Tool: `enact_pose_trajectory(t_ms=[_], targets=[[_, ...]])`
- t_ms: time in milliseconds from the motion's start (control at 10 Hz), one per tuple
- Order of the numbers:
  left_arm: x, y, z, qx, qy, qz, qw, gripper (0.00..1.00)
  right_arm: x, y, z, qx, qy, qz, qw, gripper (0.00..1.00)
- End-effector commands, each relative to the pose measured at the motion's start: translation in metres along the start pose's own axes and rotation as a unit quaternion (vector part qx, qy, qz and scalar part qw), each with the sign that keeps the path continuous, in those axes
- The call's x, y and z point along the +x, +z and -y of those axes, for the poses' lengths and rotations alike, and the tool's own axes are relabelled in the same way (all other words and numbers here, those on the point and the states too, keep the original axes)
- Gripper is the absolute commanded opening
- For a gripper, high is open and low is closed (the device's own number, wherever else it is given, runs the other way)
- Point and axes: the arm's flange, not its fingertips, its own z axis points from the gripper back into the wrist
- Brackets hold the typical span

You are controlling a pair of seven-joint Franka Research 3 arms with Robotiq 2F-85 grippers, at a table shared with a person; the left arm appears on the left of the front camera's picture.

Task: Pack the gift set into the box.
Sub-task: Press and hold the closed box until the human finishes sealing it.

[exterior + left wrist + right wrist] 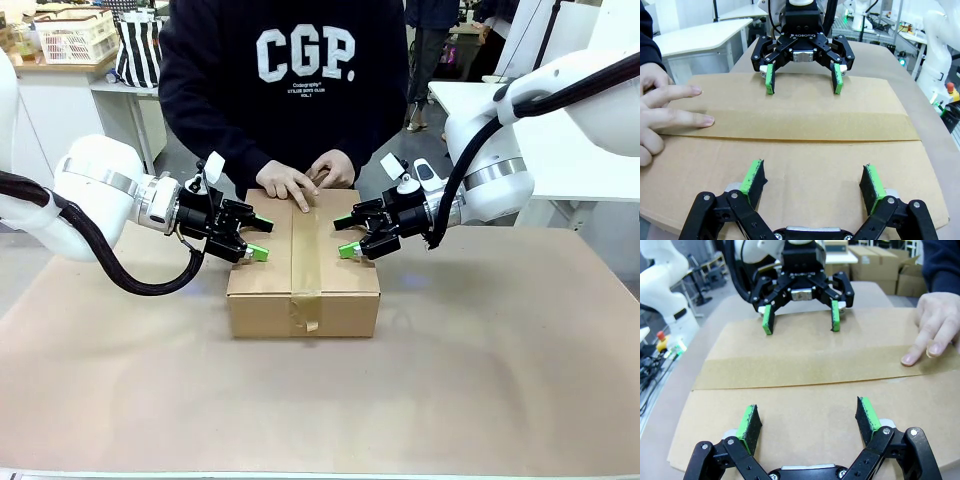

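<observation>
The box (258, 312) stands closed in the middle of the table, with a strip of brown tape (305, 262) along its seam and down the front. My left gripper (258, 238) is open over the left flap, its green pads low on the cardboard. My right gripper (345, 237) is open over the right flap, facing it. The person's hands (300, 182) press the far end of the tape. In the left wrist view my left gripper (813, 175) spreads over the box top (805, 170); in the right wrist view my right gripper (807, 417) does the same. The gift set is hidden.
Brown paper (480, 370) covers the table around the box. The person (285, 60) stands at the far edge, just behind the box. White tables and stacked cartons (880, 260) stand in the background.
</observation>
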Motion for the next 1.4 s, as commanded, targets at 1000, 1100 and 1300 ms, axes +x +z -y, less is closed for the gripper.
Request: enact_pose_trajectory(t_ms=[1000, 1100, 1300], targets=[[-0.0034, 0.0001, 0.0014, 0.000, 0.003, -0.002, 1.000, 1.00, -0.0027, -0.0009, -0.0006, 0.000, -0.002, -0.003, 1.000, 1.00], [-0.0034, 0.0001, 0.0014, 0.000, 0.003, -0.002, 1.000, 1.00, -0.0027, -0.0009, -0.0006, 0.000, -0.002, -0.003, 1.000, 1.00], [-0.0034, 0.0001, 0.0014, 0.000, 0.003, -0.002, 1.000, 1.00, -0.0027, -0.0009, -0.0006, 0.000, -0.002, -0.003, 1.000, 1.00]])
